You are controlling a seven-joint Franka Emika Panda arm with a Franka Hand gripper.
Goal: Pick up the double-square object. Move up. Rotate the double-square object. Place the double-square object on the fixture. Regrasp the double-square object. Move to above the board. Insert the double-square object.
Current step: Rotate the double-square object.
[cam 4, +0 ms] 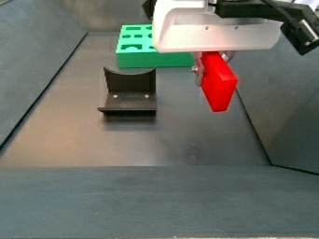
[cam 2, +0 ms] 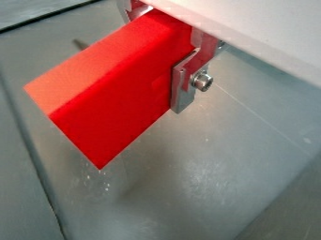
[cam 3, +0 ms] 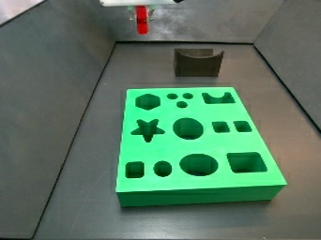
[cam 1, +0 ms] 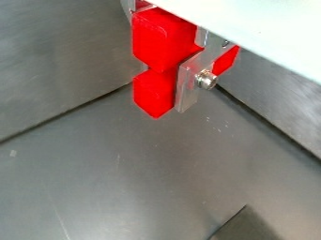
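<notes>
The red double-square object [cam 1: 160,66] hangs between the silver fingers [cam 1: 191,86] of my gripper [cam 1: 175,70], which is shut on it well above the grey floor. Its broad red face [cam 2: 111,92] fills part of a wrist view. In both side views the double-square object [cam 3: 142,19] [cam 4: 218,82] hangs under the white gripper body [cam 4: 214,26]. The dark fixture [cam 3: 197,62] [cam 4: 129,91] stands on the floor below and to one side of it. The green board [cam 3: 197,142] [cam 4: 144,47] with its shaped cut-outs lies beyond the fixture.
Grey walls [cam 3: 75,66] enclose the floor on several sides. A dark corner of something [cam 1: 257,225] shows at a wrist view's edge.
</notes>
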